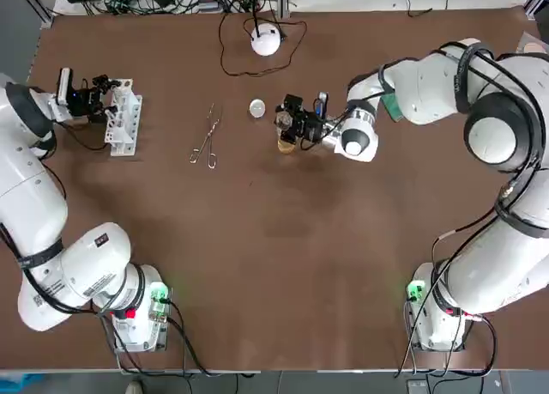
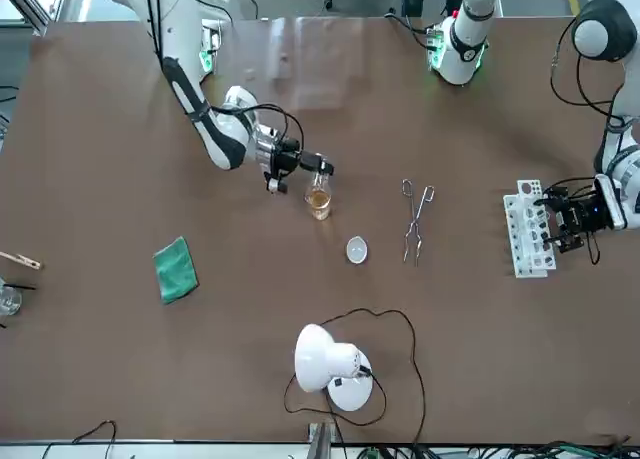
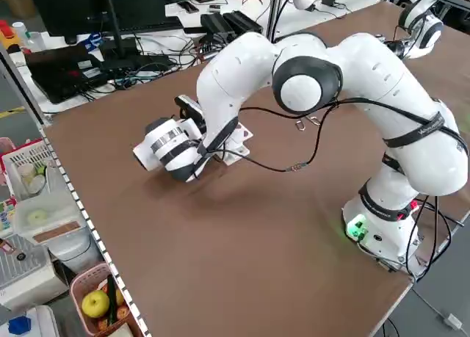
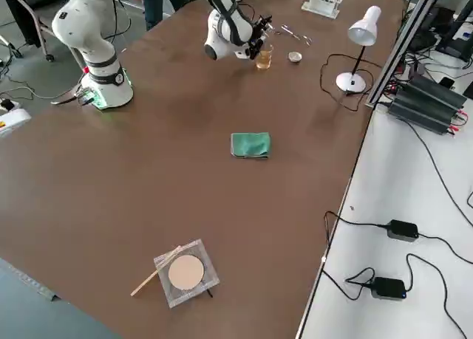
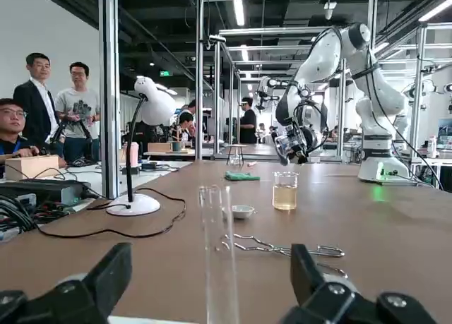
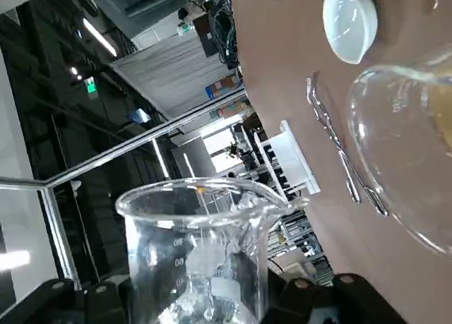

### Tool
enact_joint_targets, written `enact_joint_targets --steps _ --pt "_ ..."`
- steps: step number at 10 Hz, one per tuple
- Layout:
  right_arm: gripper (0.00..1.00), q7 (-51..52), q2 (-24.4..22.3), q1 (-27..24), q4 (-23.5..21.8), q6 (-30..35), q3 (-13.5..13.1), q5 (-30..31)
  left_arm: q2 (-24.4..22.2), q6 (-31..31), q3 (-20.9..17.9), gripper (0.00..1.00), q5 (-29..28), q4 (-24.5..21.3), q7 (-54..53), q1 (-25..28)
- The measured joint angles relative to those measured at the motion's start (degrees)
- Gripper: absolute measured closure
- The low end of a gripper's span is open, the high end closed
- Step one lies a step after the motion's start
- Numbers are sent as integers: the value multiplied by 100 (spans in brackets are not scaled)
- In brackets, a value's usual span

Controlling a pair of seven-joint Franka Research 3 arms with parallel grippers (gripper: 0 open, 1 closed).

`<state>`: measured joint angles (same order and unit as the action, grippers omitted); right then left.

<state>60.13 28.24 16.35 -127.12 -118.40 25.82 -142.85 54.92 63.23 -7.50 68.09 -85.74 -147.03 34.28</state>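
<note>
Since my right end effector (image 2: 312, 165) is clamped on a small beaker (image 6: 201, 253), I'll start there. It's held out over mid-bench and tipped over, spout toward the beaker of amber liquid (image 2: 319, 203) standing right below it. My guess is that's so anything running out lands in there. Just past that, a white dish (image 1: 256, 108) and metal tongs (image 1: 206, 138) lie flat on the bench (image 1: 257, 257), beside the action rather than under it. Farther out, my left end effector (image 1: 103, 98) sits low at the white tube rack (image 1: 126, 124), fingers apart either side of an upright test tube (image 5: 217, 253) and not touching it. The desk lamp (image 1: 266, 40) is way off at the far edge.
</note>
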Motion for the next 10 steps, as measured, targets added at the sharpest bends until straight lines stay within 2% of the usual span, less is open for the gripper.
enact_joint_targets --steps 2,3,5,10 --pt "62 -288 -1 -12 8 0 0 -2 -170 -3 1 1 -173 63 43 53" --pt "62 -436 -1 -13 11 0 0 -4 -334 -6 3 1 -461 95 210 109" --pt "62 -889 -4 -13 27 3 1 -7 -841 -29 7 1 -1096 134 653 233" --pt "62 -1476 -10 -24 83 14 1 -23 -2146 -32 33 1 -1486 201 2414 89"
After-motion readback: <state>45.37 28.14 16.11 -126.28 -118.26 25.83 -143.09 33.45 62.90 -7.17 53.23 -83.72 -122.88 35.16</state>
